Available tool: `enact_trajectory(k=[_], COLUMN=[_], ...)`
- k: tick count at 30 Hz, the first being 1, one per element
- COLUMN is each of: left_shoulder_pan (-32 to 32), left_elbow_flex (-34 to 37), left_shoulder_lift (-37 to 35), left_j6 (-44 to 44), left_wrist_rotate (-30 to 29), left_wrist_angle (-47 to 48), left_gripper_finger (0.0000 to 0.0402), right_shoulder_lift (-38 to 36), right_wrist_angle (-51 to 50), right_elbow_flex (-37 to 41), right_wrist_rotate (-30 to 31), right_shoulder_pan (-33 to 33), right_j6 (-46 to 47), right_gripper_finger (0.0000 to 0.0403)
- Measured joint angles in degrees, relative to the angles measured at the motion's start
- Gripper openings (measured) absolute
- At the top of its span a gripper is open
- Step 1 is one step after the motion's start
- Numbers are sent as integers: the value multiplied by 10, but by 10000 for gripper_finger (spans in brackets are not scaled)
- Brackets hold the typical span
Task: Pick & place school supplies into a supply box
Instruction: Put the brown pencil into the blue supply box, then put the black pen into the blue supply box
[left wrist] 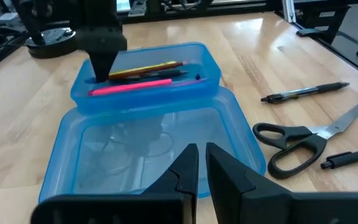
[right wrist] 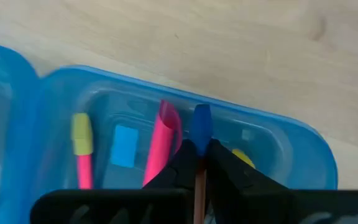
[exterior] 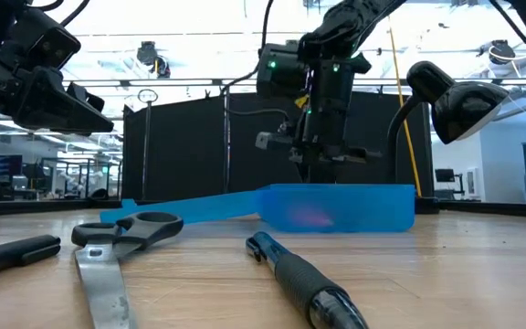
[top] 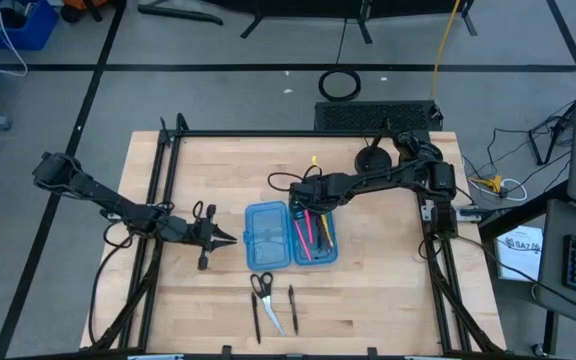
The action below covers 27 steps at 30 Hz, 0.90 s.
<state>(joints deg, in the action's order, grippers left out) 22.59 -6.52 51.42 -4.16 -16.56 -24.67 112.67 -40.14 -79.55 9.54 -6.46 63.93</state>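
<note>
The translucent blue supply box [top: 290,236] lies open on the table, its halves side by side. The left half [left wrist: 148,149] is bare; the right half [top: 314,238] holds pink, yellow and dark pens [left wrist: 143,78]. My right gripper [right wrist: 200,155] reaches down into the far end of that right half, shut on a pencil with a blue end [right wrist: 201,123]. My left gripper [left wrist: 202,165], shut and holding nothing, hovers at the box's left side [top: 230,238]. Black-handled scissors [top: 264,295] and two dark pens [top: 292,308] lie flat near the table's near edge. My right gripper pinches the pencil between its two fingers just behind the blue end [right wrist: 199,169]. The fingers come from above, pointing down into the box, and the pencil runs along them with the blue end sticking out past the tips. Whether that end touches the box floor cannot be told.
A black desk lamp [exterior: 459,100] and its round base [top: 373,157] stand behind the box near the far edge. A black frame rail [top: 158,200] borders the tabletop. Bare wood lies to the right of the box and in the near corners.
</note>
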Motion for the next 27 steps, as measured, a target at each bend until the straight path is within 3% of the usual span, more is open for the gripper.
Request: enact_trajectory(k=[6, 18, 27], left_shoulder_pan=[0, 0, 0], left_elbow_flex=[0, 0, 0], left_shoulder_lift=[0, 0, 0], left_j6=[0, 9, 6], left_wrist_rotate=[0, 0, 1], left_wrist_angle=[0, 0, 0], left_gripper_finger=[37, 37, 37], right_shoulder_lift=[23, 13, -32], right_wrist_angle=[16, 21, 15], right_elbow_flex=[-1, 0, 0], right_wrist_rotate=[-6, -4, 40], right_shoulder_pan=[-4, -5, -6], right_j6=[-15, -42, -32], right_gripper_finger=[15, 116, 125])
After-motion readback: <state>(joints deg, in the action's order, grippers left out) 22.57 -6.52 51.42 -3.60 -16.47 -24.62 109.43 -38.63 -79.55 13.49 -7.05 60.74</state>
